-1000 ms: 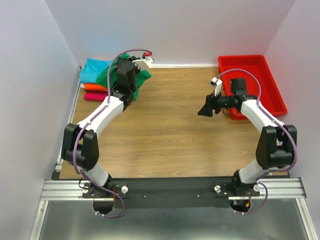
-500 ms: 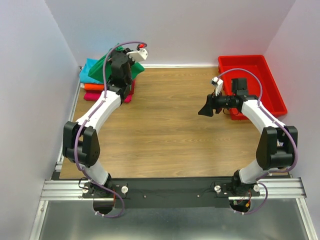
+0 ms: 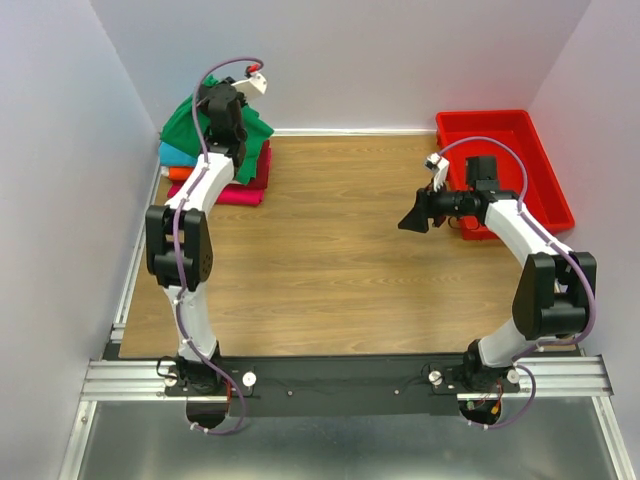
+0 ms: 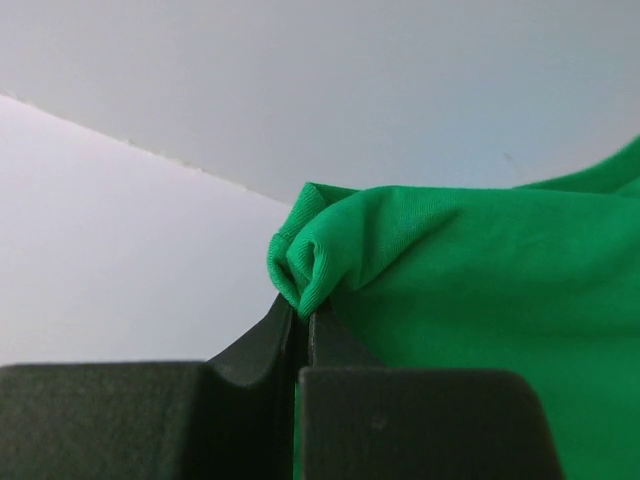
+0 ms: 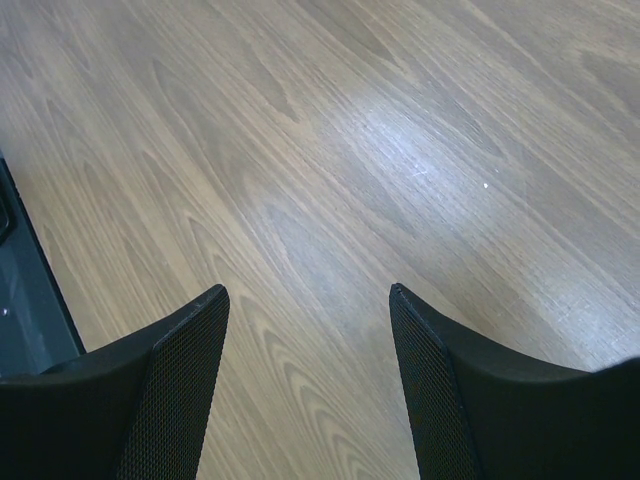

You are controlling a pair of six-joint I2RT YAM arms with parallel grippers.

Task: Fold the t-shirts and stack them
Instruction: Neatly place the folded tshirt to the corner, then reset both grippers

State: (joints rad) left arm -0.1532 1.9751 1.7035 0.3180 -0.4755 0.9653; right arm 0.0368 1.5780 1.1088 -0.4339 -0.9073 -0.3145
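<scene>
Green tee [image 4: 450, 290] hangs pinched by a bunched edge in the shut left hand [image 4: 300, 315] above the pile [image 3: 235, 190] at the far-left corner of the desk [image 3: 330, 250]: lay it on the pile and open the left hand to let it go.

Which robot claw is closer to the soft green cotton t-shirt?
The left one. The left claw is pinched shut on a fold of the green cotton t-shirt, at the far left corner. The right claw hangs open over the wooden table, beside the red plastic tray.
</scene>
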